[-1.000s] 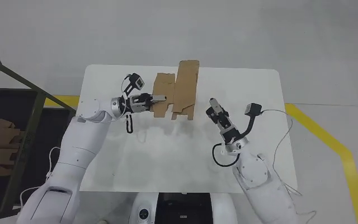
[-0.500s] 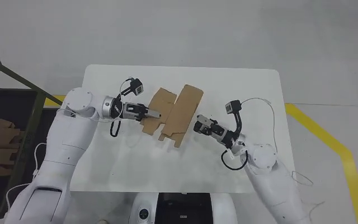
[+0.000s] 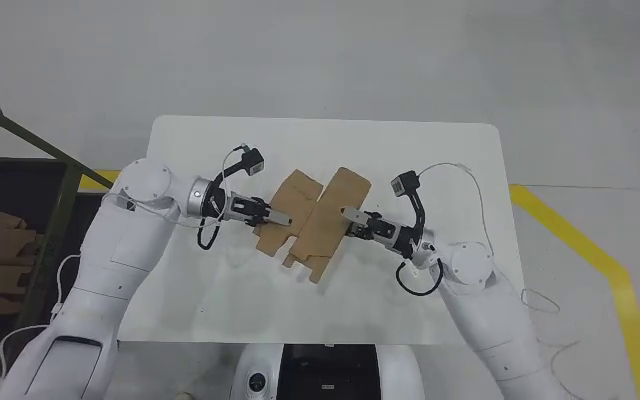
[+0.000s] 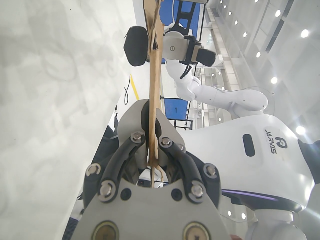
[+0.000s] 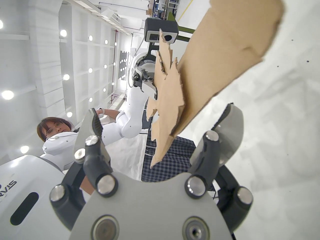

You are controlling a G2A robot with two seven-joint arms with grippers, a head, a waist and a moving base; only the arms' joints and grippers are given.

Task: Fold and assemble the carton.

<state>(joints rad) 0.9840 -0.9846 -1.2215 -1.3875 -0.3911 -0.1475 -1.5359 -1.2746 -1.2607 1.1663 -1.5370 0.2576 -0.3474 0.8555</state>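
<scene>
Carton, flat and tilted, hangs over the table; left gripper pinches one edge to steady it, right gripper has its fingers spread around the opposite edge, likely to grab.

Top view: bright, even overhead light, the white worktop is near washed out & the carton throws just a faint soft shadow w/ no hard edge. Both wrist views look up into rows of round ceiling lamps, which blow out to white blobs w/ haze round them, esp. toward the frame edges. Wrist lenses are v. wide-angle, so walls, beams etc. bow & stretch near the borders.
</scene>
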